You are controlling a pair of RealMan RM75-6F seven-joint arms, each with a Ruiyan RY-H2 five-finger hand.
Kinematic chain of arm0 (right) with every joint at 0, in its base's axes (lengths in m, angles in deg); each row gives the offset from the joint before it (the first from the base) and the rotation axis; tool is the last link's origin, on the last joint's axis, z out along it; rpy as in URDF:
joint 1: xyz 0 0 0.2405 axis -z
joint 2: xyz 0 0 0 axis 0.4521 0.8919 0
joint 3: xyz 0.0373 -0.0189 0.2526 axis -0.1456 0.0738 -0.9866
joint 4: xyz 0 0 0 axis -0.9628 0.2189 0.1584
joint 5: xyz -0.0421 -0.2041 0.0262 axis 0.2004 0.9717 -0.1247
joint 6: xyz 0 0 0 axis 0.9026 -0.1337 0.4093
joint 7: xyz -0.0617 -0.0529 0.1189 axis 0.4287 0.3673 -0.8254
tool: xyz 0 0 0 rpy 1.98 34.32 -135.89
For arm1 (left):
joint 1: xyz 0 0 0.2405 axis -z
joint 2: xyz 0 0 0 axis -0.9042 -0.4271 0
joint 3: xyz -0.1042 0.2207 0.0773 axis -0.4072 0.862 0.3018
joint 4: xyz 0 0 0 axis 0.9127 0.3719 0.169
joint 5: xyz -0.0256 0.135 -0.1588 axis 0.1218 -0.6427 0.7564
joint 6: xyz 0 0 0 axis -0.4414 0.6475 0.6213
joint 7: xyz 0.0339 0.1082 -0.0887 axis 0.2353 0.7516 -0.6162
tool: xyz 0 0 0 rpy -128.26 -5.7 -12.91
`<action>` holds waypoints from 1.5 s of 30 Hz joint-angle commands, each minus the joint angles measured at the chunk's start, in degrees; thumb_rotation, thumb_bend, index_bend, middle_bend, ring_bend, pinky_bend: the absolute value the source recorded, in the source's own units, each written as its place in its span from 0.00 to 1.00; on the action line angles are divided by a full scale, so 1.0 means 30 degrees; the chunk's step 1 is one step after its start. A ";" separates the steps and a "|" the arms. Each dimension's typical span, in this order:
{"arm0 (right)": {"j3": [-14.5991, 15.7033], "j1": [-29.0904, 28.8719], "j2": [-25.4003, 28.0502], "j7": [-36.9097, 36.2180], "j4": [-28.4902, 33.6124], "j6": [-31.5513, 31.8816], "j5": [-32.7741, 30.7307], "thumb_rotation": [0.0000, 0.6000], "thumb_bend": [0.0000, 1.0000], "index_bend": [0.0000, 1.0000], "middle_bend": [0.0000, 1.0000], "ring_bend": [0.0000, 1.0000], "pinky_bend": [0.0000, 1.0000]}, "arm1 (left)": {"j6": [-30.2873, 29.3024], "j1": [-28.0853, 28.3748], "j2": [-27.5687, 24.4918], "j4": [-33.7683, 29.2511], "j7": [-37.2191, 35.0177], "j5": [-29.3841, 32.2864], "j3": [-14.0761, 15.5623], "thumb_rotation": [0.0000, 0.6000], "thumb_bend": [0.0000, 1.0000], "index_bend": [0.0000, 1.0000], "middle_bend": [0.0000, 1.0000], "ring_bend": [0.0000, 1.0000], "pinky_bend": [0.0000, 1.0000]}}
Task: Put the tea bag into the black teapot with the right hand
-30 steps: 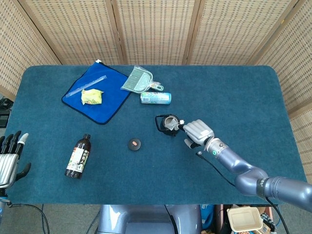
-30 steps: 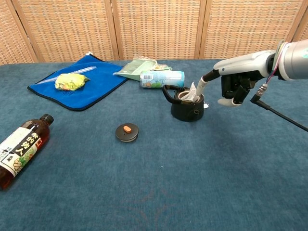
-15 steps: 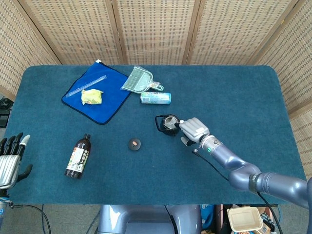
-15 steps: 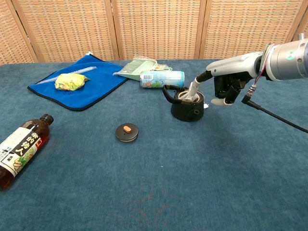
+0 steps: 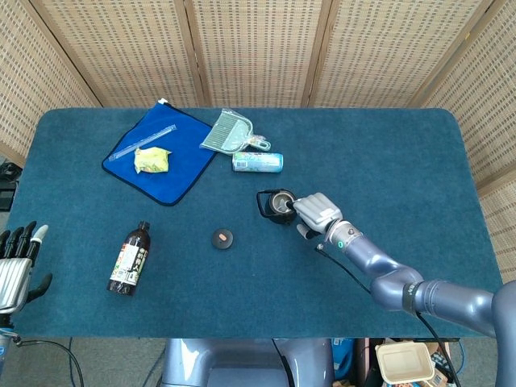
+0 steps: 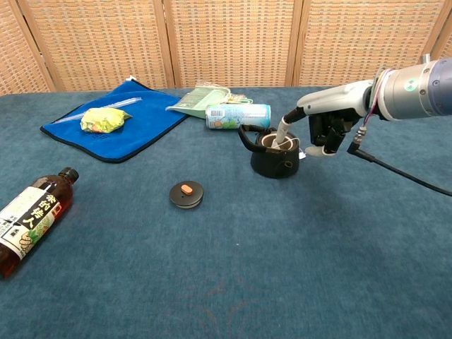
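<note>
Closer now, right robot hand [image 6: 321, 127] pokes one finger into black teapot [image 6: 274, 159], hiding tea bag; grip unclear.

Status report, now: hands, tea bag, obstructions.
Right hand at black teapot, one finger poking into its mouth. Left hand idle at table edge. Tea bag not clearly visible. Lid lies apart; nothing blocking.

place: staged lab tabletop | cues: blue felt table [image 5: 403, 153], woven screens [image 5: 258, 48] behind
</note>
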 commanded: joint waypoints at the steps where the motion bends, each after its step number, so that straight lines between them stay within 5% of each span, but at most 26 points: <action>1: 0.0011 0.0033 0.0150 0.0023 0.0212 0.0290 0.0035 1.00 0.68 0.24 1.00 1.00 1.00 | 0.0006 -0.0005 0.0001 0.0012 -0.0020 -0.0008 0.0014 1.00 0.35 0.00 0.00 0.00 0.00; 7: -0.0235 0.0567 0.0730 -0.0284 0.0928 0.1525 0.0356 1.00 0.68 0.24 0.96 1.00 1.00 | -0.0052 -0.0018 -0.0034 0.0009 -0.0046 -0.0046 0.0003 1.00 0.35 0.00 0.00 0.00 0.00; 15: -0.0766 0.3623 0.1998 -0.1775 0.3027 0.6805 0.2135 1.00 0.68 0.24 0.79 0.88 0.96 | -0.0372 -0.0157 -0.0088 -0.0049 -0.0243 -0.0169 -0.0024 1.00 0.35 0.00 0.00 0.00 0.00; 30: 0.0095 0.8450 0.1657 -0.0825 0.4682 1.4410 0.4919 1.00 0.68 0.24 0.42 0.37 0.50 | -0.1463 -0.0417 -0.0173 -0.0086 -0.0727 -0.1440 0.0069 1.00 0.35 0.00 0.00 0.00 0.00; 45: 0.1981 1.3262 0.1699 0.1172 0.4441 1.9701 0.8166 1.00 0.67 0.24 0.36 0.30 0.40 | -0.2521 -0.0750 0.0317 0.0447 -0.1204 -0.3400 0.0605 1.00 0.35 0.00 0.00 0.00 0.00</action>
